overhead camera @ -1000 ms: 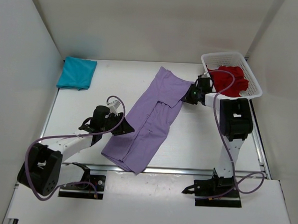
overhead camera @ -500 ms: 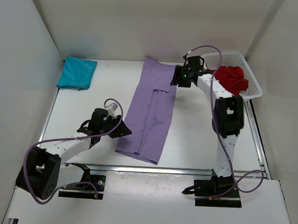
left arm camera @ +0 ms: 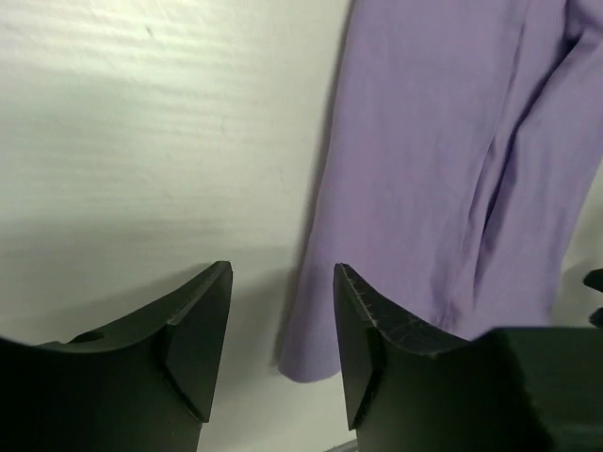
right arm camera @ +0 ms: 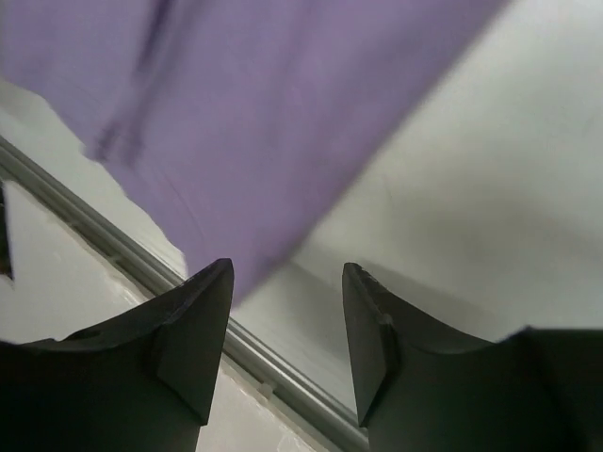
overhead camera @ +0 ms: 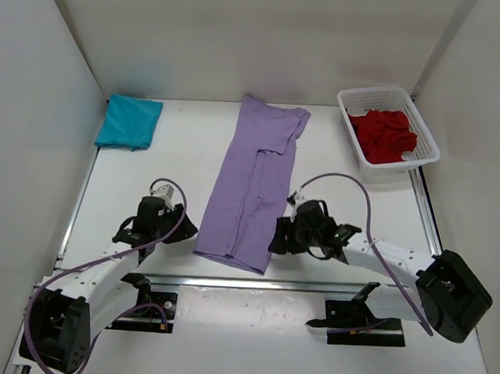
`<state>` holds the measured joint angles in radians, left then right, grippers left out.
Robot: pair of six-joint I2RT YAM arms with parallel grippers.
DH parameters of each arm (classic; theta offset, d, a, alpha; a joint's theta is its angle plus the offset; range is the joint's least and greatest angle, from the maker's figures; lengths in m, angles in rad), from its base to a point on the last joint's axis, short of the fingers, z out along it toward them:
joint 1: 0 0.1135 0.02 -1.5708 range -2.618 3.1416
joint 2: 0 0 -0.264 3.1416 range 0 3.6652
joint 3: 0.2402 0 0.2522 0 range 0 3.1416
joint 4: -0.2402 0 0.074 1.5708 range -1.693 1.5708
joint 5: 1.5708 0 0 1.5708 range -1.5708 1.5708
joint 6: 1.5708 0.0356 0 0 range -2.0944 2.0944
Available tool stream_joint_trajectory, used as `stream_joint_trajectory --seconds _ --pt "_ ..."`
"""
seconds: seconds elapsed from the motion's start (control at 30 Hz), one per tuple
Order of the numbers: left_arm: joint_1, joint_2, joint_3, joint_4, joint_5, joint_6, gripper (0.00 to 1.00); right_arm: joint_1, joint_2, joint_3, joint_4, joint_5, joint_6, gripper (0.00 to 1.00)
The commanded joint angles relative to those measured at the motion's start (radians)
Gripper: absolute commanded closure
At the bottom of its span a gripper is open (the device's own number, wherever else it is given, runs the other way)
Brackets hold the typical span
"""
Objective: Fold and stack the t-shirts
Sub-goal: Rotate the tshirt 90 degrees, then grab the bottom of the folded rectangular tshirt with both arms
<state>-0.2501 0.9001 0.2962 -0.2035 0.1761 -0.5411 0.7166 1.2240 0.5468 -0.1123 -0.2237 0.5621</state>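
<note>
Long lavender cloth t-shirt [overhead camera: 254, 187] flat on white worktop [overhead camera: 193, 150], white enclosure walls [overhead camera: 241, 44] around. Left hand [overhead camera: 185, 230], right hand [overhead camera: 277, 239] spread, empty, flanking near hem.

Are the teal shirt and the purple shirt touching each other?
Apart. The top view shows bare table between the teal shirt and the purple shirt.

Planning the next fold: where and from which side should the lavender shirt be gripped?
Probably the near-end corners of the lavender shirt: left gripper from the left, right gripper from the right. It lies flat, that end nearest both.
</note>
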Motion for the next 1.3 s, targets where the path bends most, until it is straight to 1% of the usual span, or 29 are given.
stream_joint_trajectory --seconds 0.0,0.07,0.1,0.13,0.17,0.27,0.37,0.4,0.47,0.5,0.53,0.6,0.67,0.7,0.73,0.8,0.9,1.0,1.07,1.13,1.17,1.23,1.27 --pt "-0.058 0.009 -0.032 -0.03 -0.037 0.003 0.43 0.079 -0.064 -0.094 0.143 0.058 0.183 0.51" --pt "-0.103 0.01 -0.049 -0.024 -0.009 -0.006 0.47 0.125 -0.066 -0.116 0.154 0.086 0.209 0.51" --pt "-0.115 0.014 -0.063 -0.022 0.002 -0.014 0.5 0.145 -0.058 -0.122 0.172 0.081 0.235 0.5" --pt "-0.124 0.014 -0.074 -0.023 0.005 -0.02 0.52 0.15 -0.064 -0.14 0.186 0.083 0.254 0.51" --pt "-0.138 0.007 -0.078 -0.024 0.01 -0.023 0.55 0.158 -0.06 -0.166 0.218 0.061 0.278 0.51" --pt "-0.173 -0.012 -0.089 -0.031 0.017 -0.043 0.6 0.193 -0.041 -0.192 0.275 0.044 0.321 0.54" --pt "-0.179 -0.003 -0.094 -0.04 0.052 -0.042 0.62 0.21 -0.021 -0.226 0.322 0.029 0.369 0.58" --pt "-0.181 0.0 -0.094 -0.03 0.065 -0.042 0.63 0.221 -0.029 -0.238 0.33 0.047 0.381 0.6" --pt "-0.181 0.005 -0.094 -0.034 0.085 -0.033 0.65 0.231 -0.029 -0.248 0.321 0.06 0.4 0.61" --pt "-0.181 0.005 -0.094 -0.037 0.091 -0.037 0.67 0.228 -0.029 -0.264 0.332 0.054 0.409 0.61" --pt "-0.179 0.0 -0.091 -0.045 0.092 -0.037 0.69 0.227 -0.027 -0.26 0.344 0.05 0.415 0.66" --pt "-0.184 -0.006 -0.094 -0.037 0.111 -0.04 0.79 0.228 -0.011 -0.262 0.362 0.047 0.418 0.75" --pt "-0.175 -0.027 -0.095 -0.054 0.141 -0.04 0.87 0.234 -0.011 -0.252 0.356 0.057 0.414 0.91" --pt "-0.169 -0.045 -0.097 -0.078 0.151 -0.043 0.91 0.241 -0.02 -0.254 0.344 0.072 0.414 0.96" --pt "-0.167 -0.065 -0.091 -0.091 0.164 -0.043 0.95 0.248 -0.041 -0.251 0.321 0.081 0.417 0.99" --pt "-0.184 -0.108 -0.091 -0.155 0.175 -0.057 1.0 0.286 -0.078 -0.255 0.281 0.093 0.447 1.0" --pt "-0.207 -0.188 -0.057 -0.246 0.213 -0.079 1.0 0.374 -0.158 -0.268 0.188 0.136 0.502 1.0" --pt "-0.189 -0.254 0.018 -0.348 0.227 -0.065 1.0 0.399 -0.253 -0.262 0.114 0.158 0.532 1.0" --pt "-0.138 -0.257 0.07 -0.369 0.255 -0.051 1.0 0.356 -0.297 -0.236 0.063 0.149 0.477 1.0" --pt "-0.129 -0.219 0.124 -0.327 0.253 -0.059 1.0 0.232 -0.32 -0.202 0.031 0.124 0.405 1.0" --pt "-0.114 -0.178 0.15 -0.273 0.258 -0.075 1.0 0.198 -0.323 -0.176 0.019 0.089 0.35 1.0" --pt "-0.086 -0.103 0.187 -0.142 0.26 -0.091 1.0 0.027 -0.301 -0.134 0.011 0.031 0.259 1.0" --pt "-0.078 -0.036 0.217 -0.11 0.252 -0.098 1.0 -0.055 -0.281 -0.102 0.005 -0.014 0.215 1.0"
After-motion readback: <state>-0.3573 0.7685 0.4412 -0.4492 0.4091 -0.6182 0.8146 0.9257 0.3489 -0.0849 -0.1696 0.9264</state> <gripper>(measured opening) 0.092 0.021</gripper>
